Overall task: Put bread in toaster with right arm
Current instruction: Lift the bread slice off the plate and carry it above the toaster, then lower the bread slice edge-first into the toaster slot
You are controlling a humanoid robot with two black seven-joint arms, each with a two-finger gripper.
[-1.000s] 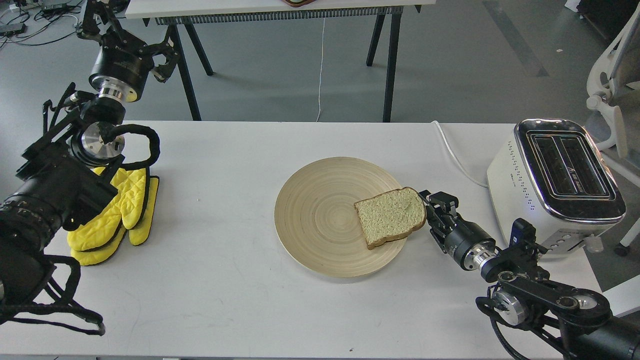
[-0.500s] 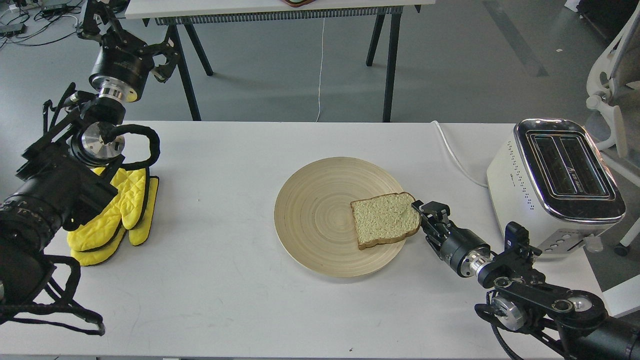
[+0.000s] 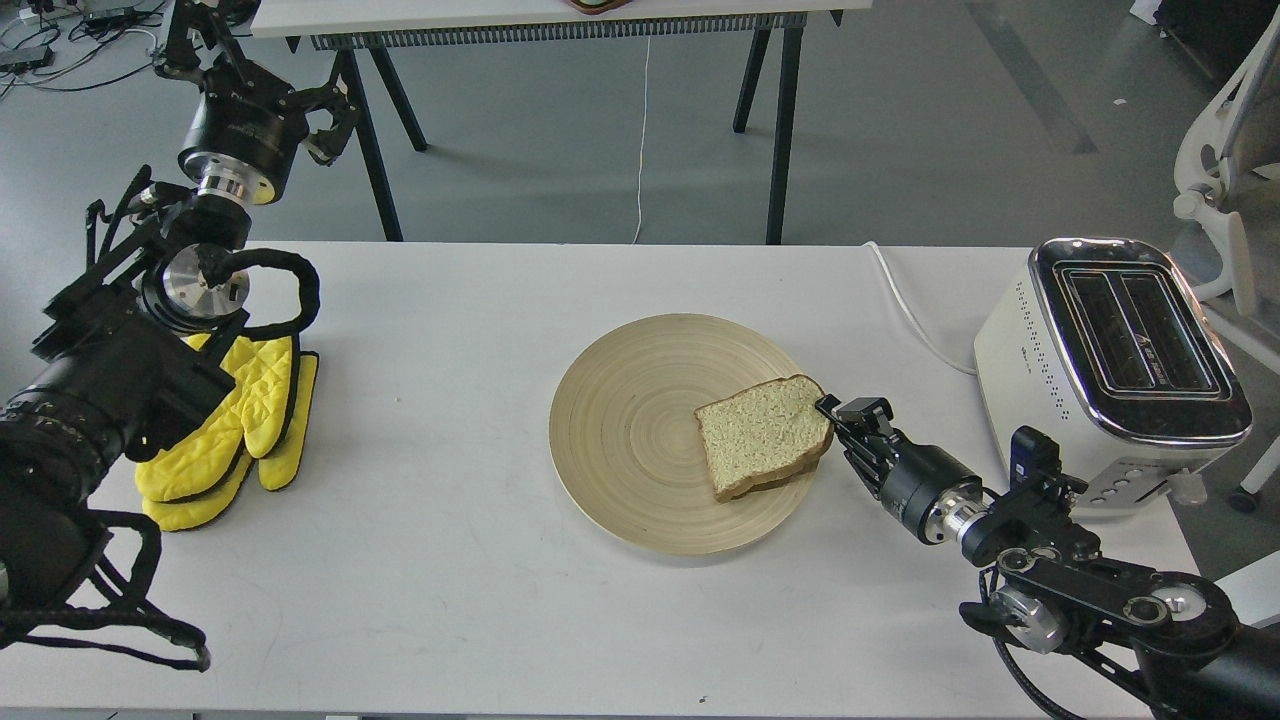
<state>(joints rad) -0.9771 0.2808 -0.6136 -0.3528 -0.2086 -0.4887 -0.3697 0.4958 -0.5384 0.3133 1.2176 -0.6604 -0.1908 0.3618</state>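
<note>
The bread point(image 3: 762, 436) lies on the right side of a round wooden plate point(image 3: 620, 430), with its right edge raised a little off the plate. My right gripper point(image 3: 829, 414) comes in low from the lower right and is shut on that right edge. The toaster point(image 3: 1110, 365) stands at the right end of the table, to the right of the gripper, with both slots empty. My left gripper point(image 3: 330, 118) is held high beyond the table's far left edge, open and empty.
Yellow oven mitts point(image 3: 240, 430) lie on the table's left side, under my left arm. The toaster's white cord point(image 3: 910, 310) runs over the table behind the plate. A second table's black legs point(image 3: 780, 120) stand beyond. A white chair point(image 3: 1220, 170) is at the far right.
My right gripper has moved a little to the left and the bread has moved with it, further onto the plate. The left arm has not moved.
</note>
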